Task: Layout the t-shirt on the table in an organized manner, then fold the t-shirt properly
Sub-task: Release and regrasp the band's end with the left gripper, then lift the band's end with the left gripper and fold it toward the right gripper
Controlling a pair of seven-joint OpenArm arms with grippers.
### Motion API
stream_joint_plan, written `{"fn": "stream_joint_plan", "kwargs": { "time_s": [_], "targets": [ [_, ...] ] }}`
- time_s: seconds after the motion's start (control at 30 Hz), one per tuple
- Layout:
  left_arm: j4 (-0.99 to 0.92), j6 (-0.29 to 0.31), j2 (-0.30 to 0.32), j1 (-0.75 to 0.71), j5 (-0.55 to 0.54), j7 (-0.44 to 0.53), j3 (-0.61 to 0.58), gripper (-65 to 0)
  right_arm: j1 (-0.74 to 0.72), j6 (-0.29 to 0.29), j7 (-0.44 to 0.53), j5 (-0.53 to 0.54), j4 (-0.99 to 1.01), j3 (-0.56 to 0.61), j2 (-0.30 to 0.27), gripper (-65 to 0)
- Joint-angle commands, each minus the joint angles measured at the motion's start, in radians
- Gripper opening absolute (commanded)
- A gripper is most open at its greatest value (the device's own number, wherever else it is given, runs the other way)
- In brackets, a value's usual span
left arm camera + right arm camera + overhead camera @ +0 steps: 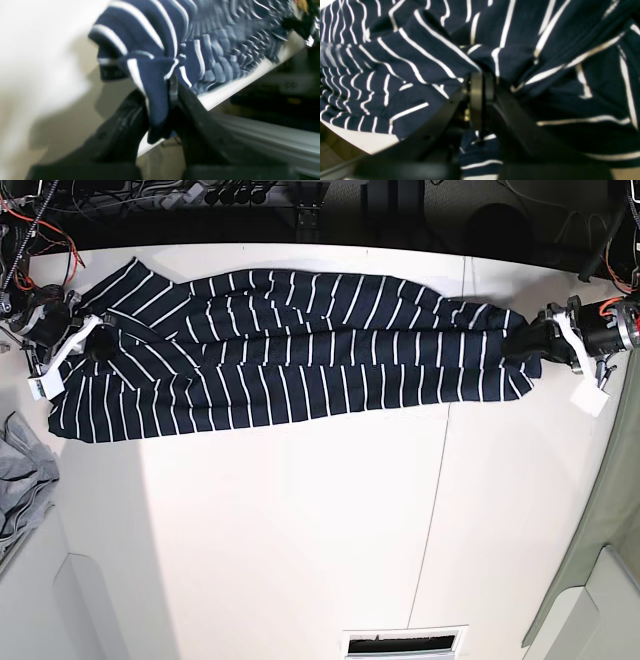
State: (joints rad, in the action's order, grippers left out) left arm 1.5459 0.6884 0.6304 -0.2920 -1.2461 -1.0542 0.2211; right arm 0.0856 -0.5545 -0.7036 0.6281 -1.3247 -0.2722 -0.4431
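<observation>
The dark navy t-shirt (300,350) with thin white stripes lies stretched sideways across the far half of the white table (300,530), bunched in long folds. My left gripper (528,340) holds the shirt's right end near the table edge. In the left wrist view my left gripper (160,100) is shut, with a fold of the t-shirt (150,32) pinched between its fingers. My right gripper (95,345) sits on the shirt's left end. In the right wrist view my right gripper (481,82) is shut on gathered fabric of the t-shirt (420,62).
A plain grey cloth (20,480) lies at the table's left edge. A pale grey-green panel (600,520) runs along the right side. Cables and dark equipment (200,195) line the far edge. A thin seam (435,480) crosses the tabletop, and a slot (405,643) sits at the near edge.
</observation>
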Motion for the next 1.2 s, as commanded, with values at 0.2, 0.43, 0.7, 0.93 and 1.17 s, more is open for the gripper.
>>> {"fn": "stream_joint_plan", "kwargs": {
  "time_s": [0.2, 0.43, 0.7, 0.93, 1.17],
  "targets": [
    [0.214, 0.010, -0.033, 0.016, -0.010, 0.018, -0.066, -65.0, -0.010, -0.003, 0.011, 0.015, -0.013, -0.007, 0.003, -65.0],
    [0.254, 0.010, -0.169, 0.083, 0.105, 0.053, -0.261, -65.0, -0.010, -0.003, 0.010, -0.004, -0.013, -0.007, 0.029, -65.0],
    [0.183, -0.012, -0.352, 0.213, 0.397, 0.161, -0.441, -65.0, -0.010, -0.003, -0.002, -0.046, -0.013, -0.007, 0.028, -65.0],
    [-0.029, -0.011, -0.511, 0.313, 0.440, 0.176, -0.473, -65.0, -0.010, -0.003, -0.001, -0.045, -0.013, -0.007, 0.028, -65.0],
    [-0.175, -0.011, -0.646, 0.393, 0.474, 0.175, -0.473, -65.0, -0.010, -0.003, -0.001, -0.045, -0.013, -0.007, 0.028, -65.0]
  ]
}}
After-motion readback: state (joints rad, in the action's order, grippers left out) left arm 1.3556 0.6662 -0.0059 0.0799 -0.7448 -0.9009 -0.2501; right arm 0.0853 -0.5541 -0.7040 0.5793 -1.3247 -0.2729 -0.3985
